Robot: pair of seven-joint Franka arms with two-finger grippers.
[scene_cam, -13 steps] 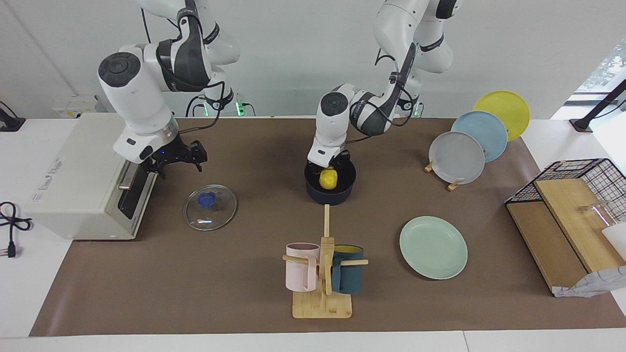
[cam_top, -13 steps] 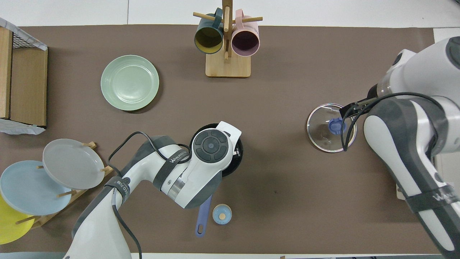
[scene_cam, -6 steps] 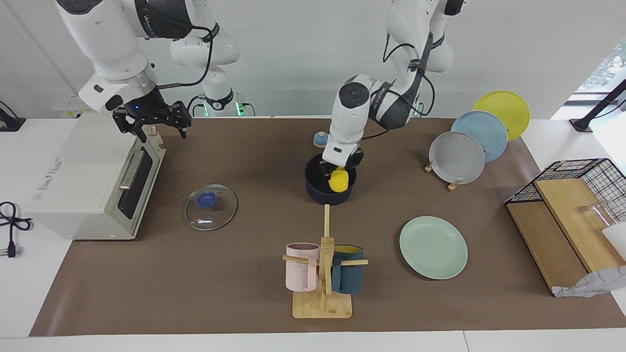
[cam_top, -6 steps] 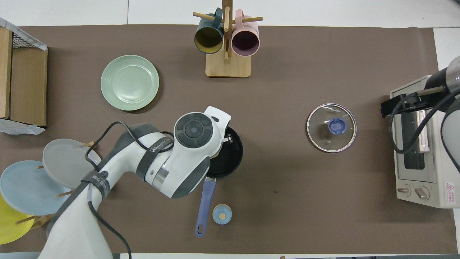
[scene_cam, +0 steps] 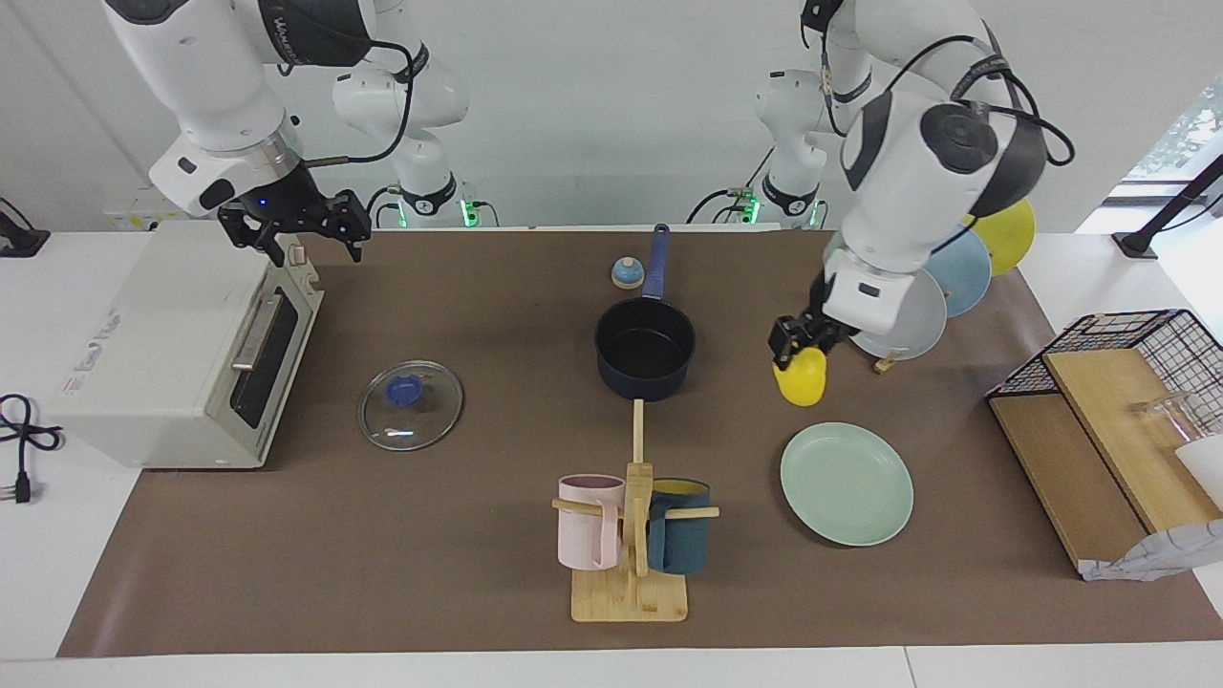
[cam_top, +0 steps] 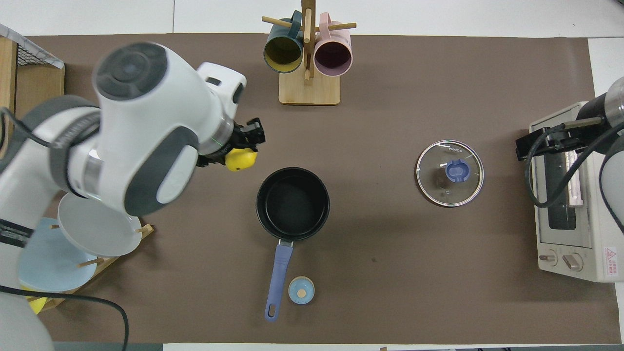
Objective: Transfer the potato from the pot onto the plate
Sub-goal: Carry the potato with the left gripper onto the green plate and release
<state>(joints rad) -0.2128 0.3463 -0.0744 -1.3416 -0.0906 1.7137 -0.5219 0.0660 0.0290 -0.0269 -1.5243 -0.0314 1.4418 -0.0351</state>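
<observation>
Bench [scene_cam: 382, 573] has a toaster oven [scene_cam: 162, 354] at the right arm's end. Pot [scene_cam: 645, 361] sits mid-bench, empty, handle toward the robots' edge. Plate [scene_cam: 847, 483] is bare, toward the left arm's end, farther from the robots than the pot. Left gripper [scene_cam: 801, 346] is up in the air, clamped on the potato [scene_cam: 801, 376], over bare bench between pot and plate. Right gripper [scene_cam: 296, 225] waits over the oven, fingers spread wide.
</observation>
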